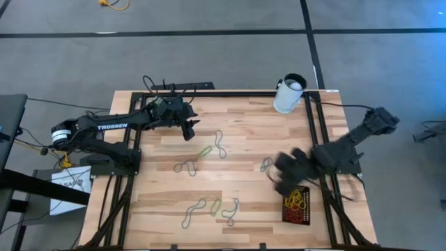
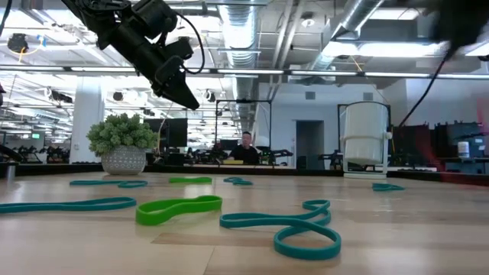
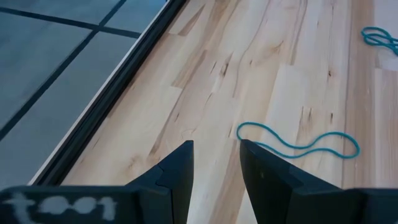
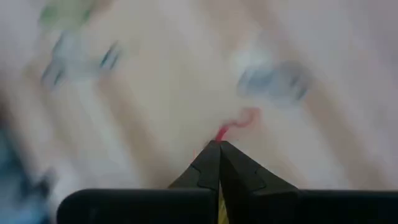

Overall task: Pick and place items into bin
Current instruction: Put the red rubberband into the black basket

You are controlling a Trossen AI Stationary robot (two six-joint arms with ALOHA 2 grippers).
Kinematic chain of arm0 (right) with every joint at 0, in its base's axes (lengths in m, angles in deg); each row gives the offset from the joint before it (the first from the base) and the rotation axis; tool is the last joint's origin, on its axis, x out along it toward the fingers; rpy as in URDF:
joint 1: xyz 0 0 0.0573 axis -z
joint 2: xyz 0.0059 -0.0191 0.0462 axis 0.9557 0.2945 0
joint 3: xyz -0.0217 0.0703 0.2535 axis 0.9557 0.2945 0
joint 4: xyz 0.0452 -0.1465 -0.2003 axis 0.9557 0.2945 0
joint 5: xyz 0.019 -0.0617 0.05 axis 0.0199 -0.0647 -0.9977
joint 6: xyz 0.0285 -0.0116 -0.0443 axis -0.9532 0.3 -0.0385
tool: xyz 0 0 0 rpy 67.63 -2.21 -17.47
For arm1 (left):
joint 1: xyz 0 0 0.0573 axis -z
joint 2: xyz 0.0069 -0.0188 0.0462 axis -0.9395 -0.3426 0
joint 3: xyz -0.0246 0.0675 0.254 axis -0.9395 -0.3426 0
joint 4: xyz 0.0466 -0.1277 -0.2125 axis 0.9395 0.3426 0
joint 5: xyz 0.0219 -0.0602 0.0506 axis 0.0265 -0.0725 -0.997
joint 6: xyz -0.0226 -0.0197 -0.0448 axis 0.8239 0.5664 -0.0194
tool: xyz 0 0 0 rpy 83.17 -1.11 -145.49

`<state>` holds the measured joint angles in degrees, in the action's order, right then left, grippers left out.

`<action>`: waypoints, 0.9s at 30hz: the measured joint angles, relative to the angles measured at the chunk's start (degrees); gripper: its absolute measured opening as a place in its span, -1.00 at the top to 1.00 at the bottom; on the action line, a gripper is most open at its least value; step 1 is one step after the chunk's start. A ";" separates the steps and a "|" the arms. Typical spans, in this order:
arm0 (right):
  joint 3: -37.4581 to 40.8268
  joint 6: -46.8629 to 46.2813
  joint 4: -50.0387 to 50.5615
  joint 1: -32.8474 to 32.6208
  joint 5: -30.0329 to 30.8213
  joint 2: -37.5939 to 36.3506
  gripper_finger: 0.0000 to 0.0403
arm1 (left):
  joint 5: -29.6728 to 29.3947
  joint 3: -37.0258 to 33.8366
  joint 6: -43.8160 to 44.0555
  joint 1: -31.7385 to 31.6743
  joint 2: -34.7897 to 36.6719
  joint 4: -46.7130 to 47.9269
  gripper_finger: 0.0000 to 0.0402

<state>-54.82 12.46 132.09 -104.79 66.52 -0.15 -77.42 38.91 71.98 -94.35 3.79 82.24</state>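
Right wrist view: right tool (image 4: 219,144) clenched on a red band (image 4: 236,124); you carry it over the bin (image 1: 297,215), then release.

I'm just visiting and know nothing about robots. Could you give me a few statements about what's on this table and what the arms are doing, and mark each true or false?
1. The right tool is shut on a red band. True.
2. The bin is empty. False: it already holds red and yellow bands.
3. The left tool is open and holds nothing. True.
4. The white cup lies in the middle of the table. False: it sits at the far edge, near the right corner.
5. Every band is in the bin. False: several, such as a green band, lie loose on the wood.
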 joint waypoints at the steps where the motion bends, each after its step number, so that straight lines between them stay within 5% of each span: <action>1: 0.00 -2.98 0.45 -3.37 -0.96 -0.76 1.00 | 0.00 0.00 -0.01 0.00 0.00 -0.03 0.39; 7: -0.06 -22.94 0.65 -19.80 1.27 -2.40 1.00 | 0.00 0.00 -0.28 0.00 0.00 -0.08 0.39; 15: -0.07 -45.36 1.86 -33.93 1.00 0.35 1.00 | 0.00 0.00 -0.31 0.00 0.00 -0.13 0.39; 20: -0.07 -53.39 2.63 -38.39 5.35 2.91 1.00 | 0.00 0.00 -0.29 0.00 0.00 -0.13 0.39; 27: -0.07 -53.20 0.01 -37.52 6.86 7.31 1.00 | 0.00 0.00 -0.28 0.00 0.00 -0.36 0.39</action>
<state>-54.89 -40.74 132.10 -142.31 73.38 7.15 -77.42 38.91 71.70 -94.35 3.79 81.88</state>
